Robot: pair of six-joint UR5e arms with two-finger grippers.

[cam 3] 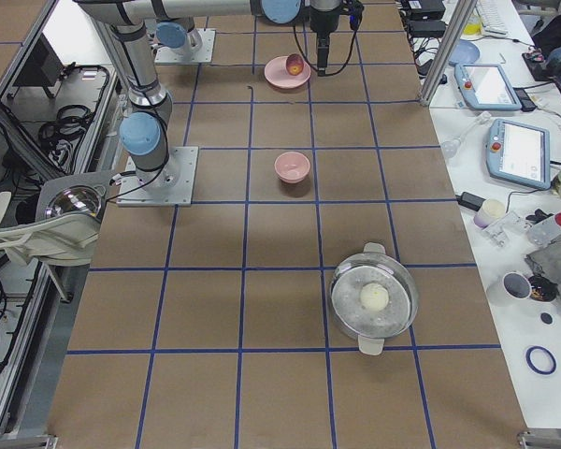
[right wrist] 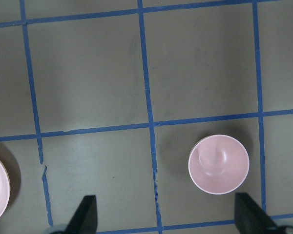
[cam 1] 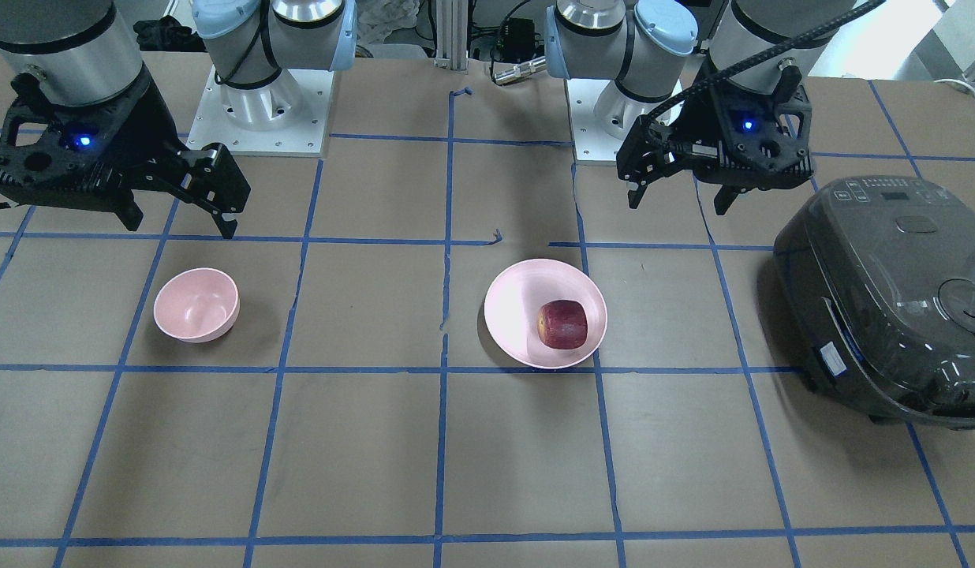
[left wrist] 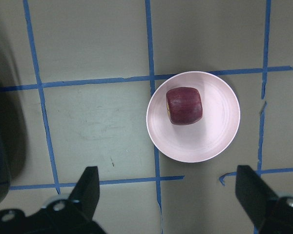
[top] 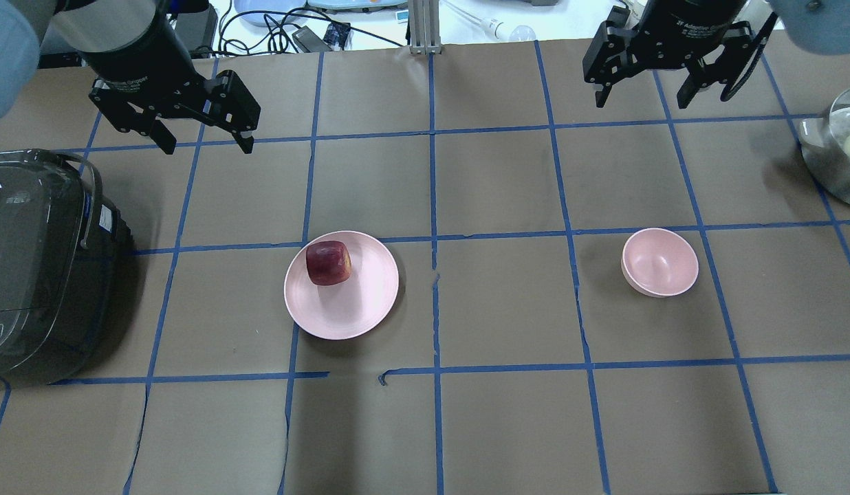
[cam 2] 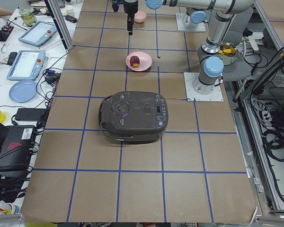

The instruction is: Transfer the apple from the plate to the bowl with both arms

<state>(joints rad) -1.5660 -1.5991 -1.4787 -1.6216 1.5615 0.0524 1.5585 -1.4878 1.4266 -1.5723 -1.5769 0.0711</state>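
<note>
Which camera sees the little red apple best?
The left wrist-mounted view: the small dark red apple is big, sharp and unblocked on the wide pale pink plate. The overhead and front-facing views show it smaller, the two side views only as a tiny speck, and the right wrist-mounted view misses it.

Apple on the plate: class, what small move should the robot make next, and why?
Probably the left pincer should travel to above the apple and start descending. It hangs open, not yet over the plate, holding nothing, and the apple sits on that arm's side, apart from the bowl.
</note>
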